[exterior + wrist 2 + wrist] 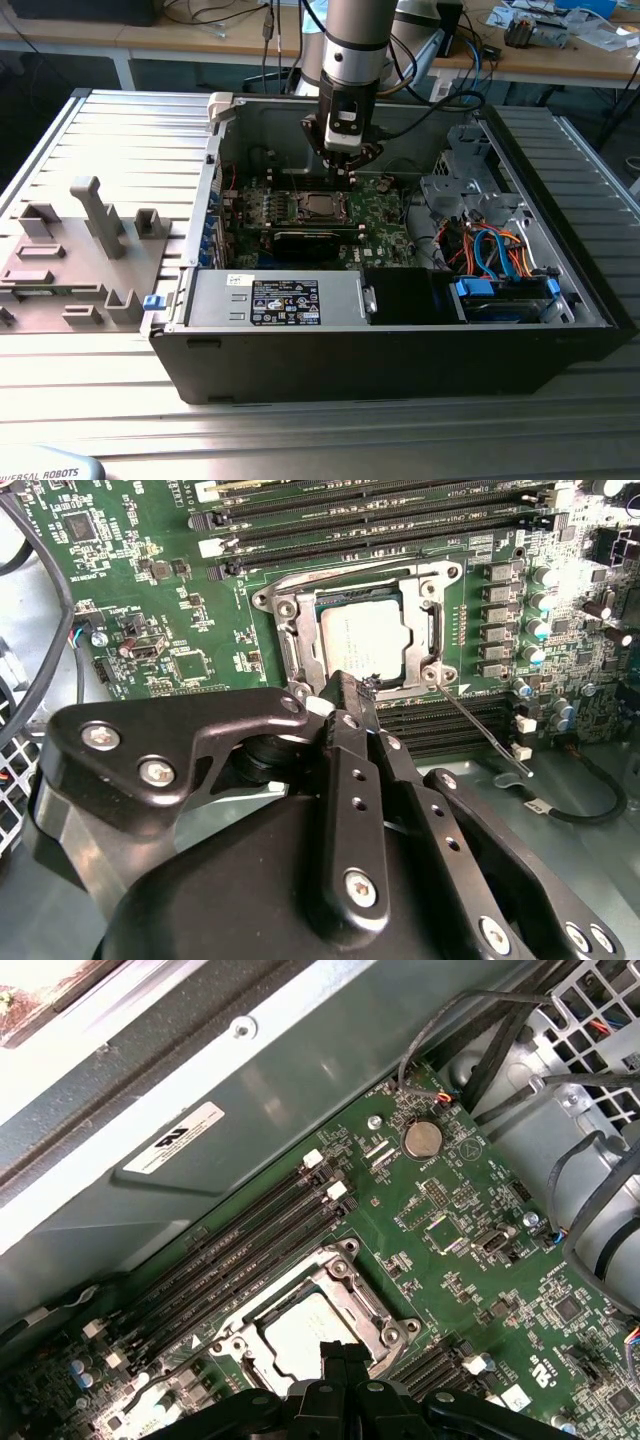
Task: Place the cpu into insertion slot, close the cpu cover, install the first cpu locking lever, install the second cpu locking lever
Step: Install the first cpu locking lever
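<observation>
Ribbed table (120,140) — computer case (400,345), grey fixture (60,270)

The black tool (345,1355), its two fingers pressed together, has its tips at the edge of the cover (352,1288); whether they touch it cannot be told. The cover is a silvery frame lying flat on the green board (450,1290). The pale grey top of the cpu (298,1335) shows through its square opening. Long black memory slots (235,1250) run beside the cover, between it and the grey case wall (300,1070), which bears a white label (175,1140). A round coin cell (422,1139) sits on the board, well apart from the tool. Black cables (585,1210) loop past the board's edge near a perforated metal cage (590,1000).
</observation>
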`<action>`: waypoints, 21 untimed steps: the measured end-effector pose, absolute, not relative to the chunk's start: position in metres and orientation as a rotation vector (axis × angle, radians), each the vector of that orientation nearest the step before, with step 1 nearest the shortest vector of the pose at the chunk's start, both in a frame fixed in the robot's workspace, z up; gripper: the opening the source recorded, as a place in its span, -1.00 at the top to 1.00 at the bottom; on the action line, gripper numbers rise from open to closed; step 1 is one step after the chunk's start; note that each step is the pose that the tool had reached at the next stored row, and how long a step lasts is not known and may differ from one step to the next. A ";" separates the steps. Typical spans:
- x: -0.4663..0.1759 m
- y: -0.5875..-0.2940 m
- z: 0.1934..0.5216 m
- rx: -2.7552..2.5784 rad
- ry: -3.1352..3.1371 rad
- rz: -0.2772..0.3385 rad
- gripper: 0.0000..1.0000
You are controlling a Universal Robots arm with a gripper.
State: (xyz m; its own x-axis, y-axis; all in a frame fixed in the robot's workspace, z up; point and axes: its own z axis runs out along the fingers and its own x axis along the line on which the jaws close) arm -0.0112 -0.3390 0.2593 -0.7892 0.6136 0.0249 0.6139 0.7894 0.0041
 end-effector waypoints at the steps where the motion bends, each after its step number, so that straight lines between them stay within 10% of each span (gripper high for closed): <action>1: -0.011 -0.339 0.259 -1.011 -2.951 -0.019 0.79; 21: -0.011 -0.339 0.259 -0.993 -2.957 -0.018 0.79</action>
